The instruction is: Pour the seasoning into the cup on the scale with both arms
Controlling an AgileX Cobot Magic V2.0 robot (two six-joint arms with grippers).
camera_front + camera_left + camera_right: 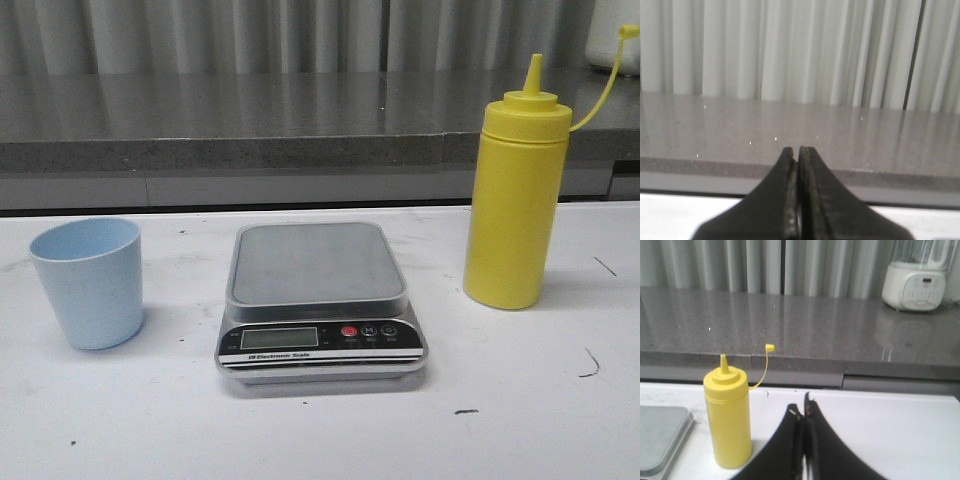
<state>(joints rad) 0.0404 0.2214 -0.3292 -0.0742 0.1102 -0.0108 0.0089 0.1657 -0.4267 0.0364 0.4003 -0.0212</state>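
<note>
The yellow seasoning bottle (514, 195) stands upright on the white table, right of the scale, its cap off the nozzle on a thin tether. It also shows in the right wrist view (728, 416). The silver scale (316, 298) sits at the middle, its grey platform bare; its corner shows in the right wrist view (662, 440). The pale blue cup (90, 282) stands upright on the table, left of the scale. My left gripper (798, 152) is shut and empty, facing the back counter. My right gripper (801, 410) is shut and empty, beside the bottle and apart from it. Neither arm shows in the front view.
A grey stone counter (250, 120) runs along the back behind the table, with a pleated curtain behind it. A white appliance (915, 286) stands on the counter at the far right. A few dark marks (590, 365) spot the white table (520, 400).
</note>
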